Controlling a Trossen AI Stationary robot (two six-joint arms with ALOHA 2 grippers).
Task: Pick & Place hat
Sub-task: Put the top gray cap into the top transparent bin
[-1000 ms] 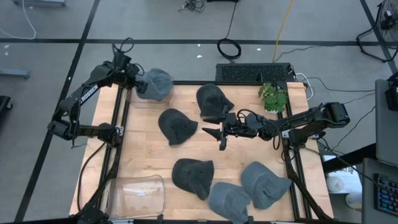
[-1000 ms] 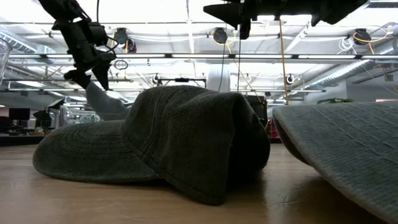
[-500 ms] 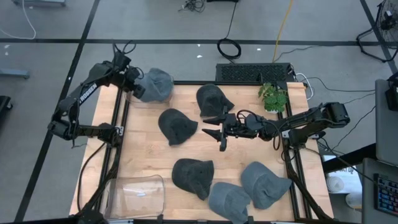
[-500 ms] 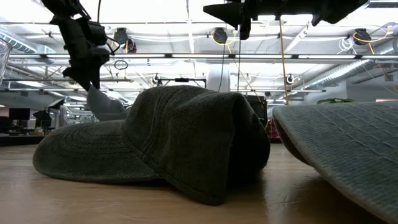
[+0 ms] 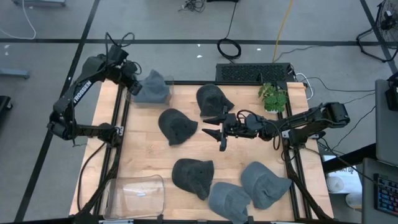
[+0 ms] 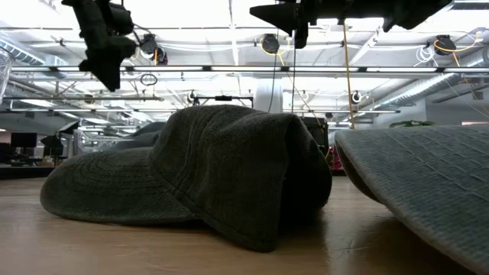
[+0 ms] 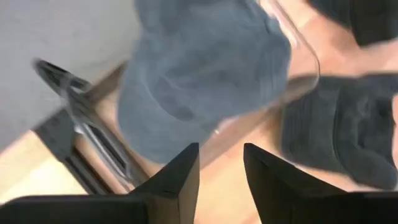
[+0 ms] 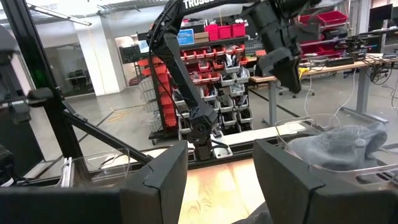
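At the upper left of the high view, a soft grey-blue cloth hat (image 5: pixel 151 88) lies in a clear plastic bin (image 5: pixel 138 99) at the table's corner. The left gripper (image 5: pixel 129 85) hangs just beside it, fingers narrow and empty. The right gripper (image 5: pixel 214 126) waits mid-table, fingers apart, holding nothing.

Grey floor (image 5: pixel 50 25) crossed by dark lines surrounds the wooden table (image 5: pixel 149 162). Red storage bins (image 8: pixel 224 30) fill shelves behind; ceiling pipes (image 6: pixel 229 72) run overhead.
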